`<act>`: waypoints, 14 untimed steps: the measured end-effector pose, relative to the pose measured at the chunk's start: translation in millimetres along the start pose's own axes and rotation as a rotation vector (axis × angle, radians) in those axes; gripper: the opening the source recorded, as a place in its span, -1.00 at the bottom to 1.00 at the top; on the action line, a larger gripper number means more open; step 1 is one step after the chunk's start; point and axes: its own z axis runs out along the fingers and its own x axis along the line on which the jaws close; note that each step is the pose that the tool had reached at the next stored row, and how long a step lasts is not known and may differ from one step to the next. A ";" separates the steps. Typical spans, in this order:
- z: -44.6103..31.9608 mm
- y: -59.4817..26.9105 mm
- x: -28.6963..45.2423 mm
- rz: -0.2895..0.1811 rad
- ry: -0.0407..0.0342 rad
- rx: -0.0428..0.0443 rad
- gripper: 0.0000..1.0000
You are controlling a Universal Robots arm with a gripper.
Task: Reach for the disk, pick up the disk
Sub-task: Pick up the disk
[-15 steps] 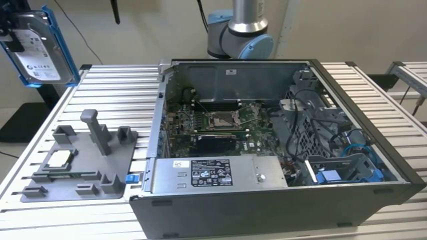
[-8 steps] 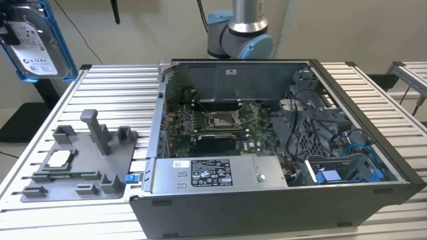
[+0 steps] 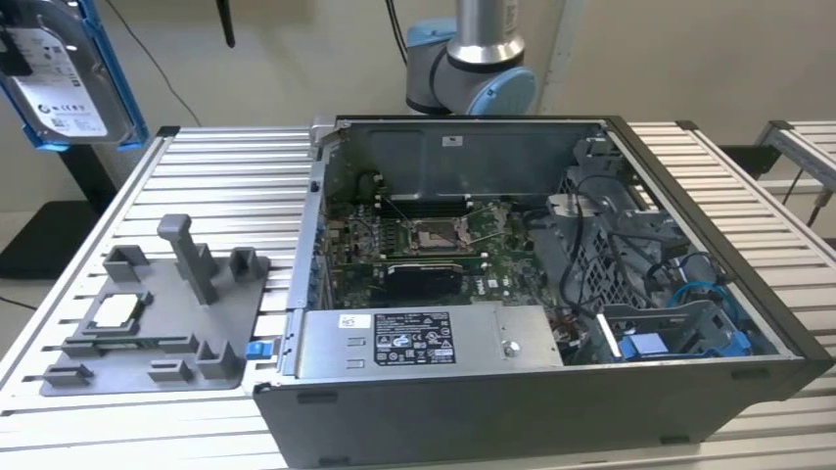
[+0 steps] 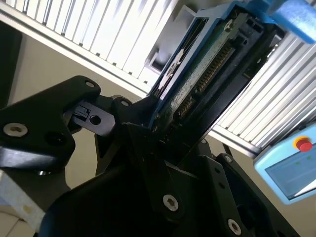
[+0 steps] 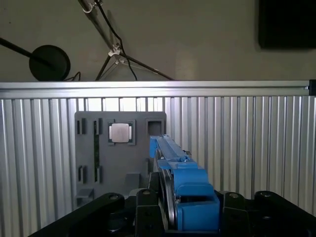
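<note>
The disk (image 3: 66, 78), a silver-grey hard drive with a white label and a blue frame, hangs in the air beyond the table's far corner on the exterior view's left. In the second wrist view my gripper (image 4: 165, 138) is shut on the disk (image 4: 207, 74), with black fingers (image 4: 133, 131) clamped on both flat sides. In the first wrist view the disk (image 5: 182, 182) stands edge-on between the fingers (image 5: 148, 200), well above the ribbed table.
A grey fixture plate (image 3: 144, 323) with posts and a small square silver chip (image 3: 117, 308) lies on the table, on the exterior view's left. An open computer case (image 3: 523, 294) takes up the middle and right. The arm's base (image 3: 471, 69) stands behind it. A blue pendant (image 4: 291, 163) lies off the table.
</note>
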 end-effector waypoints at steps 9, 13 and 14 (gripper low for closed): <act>-7.1 0.1 -0.5 0.000 0.0000 0.0000 -1.00; -8.3 0.1 -0.6 0.000 0.0000 0.0000 -1.00; -8.7 0.1 -0.7 0.000 0.0000 0.0000 -1.00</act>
